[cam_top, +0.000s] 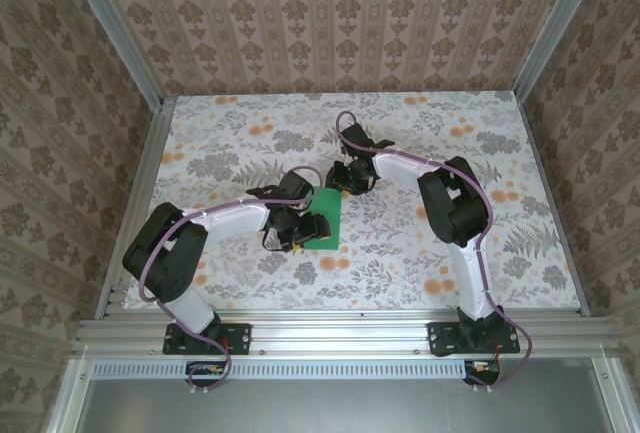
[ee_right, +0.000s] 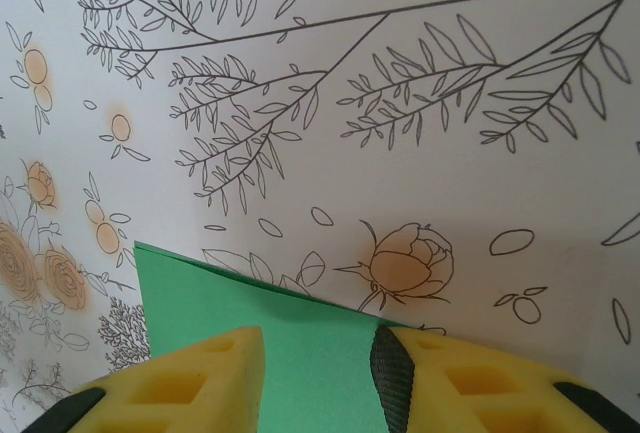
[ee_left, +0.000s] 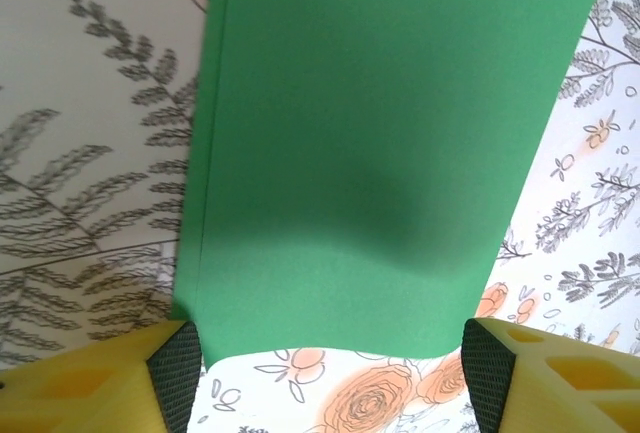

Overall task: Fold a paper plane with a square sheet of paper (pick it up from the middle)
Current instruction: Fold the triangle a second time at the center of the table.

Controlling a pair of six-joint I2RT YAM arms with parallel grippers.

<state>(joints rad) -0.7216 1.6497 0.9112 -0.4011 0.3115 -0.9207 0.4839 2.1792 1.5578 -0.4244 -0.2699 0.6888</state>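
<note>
we see thin bright-green square paper sheet (ee_left: 380, 153) lying between wide left fingers (ee_left: 180, 373), unheld. right fingers (ee_right: 395, 383) narrow, grip unclear. risk: closing could buckle sheet.

One sheet of green paper (cam_top: 327, 215) is lying on one flowered table (cam_top: 400, 253). Two robot arms are reaching over it, one left arm (cam_top: 215, 225) and one right arm (cam_top: 440, 193), each carrying one gripper: a left gripper (ee_left: 330, 373) and a right gripper (ee_right: 318, 378). Each gripper is showing two yellow fingers (ee_left: 100, 383).
</note>
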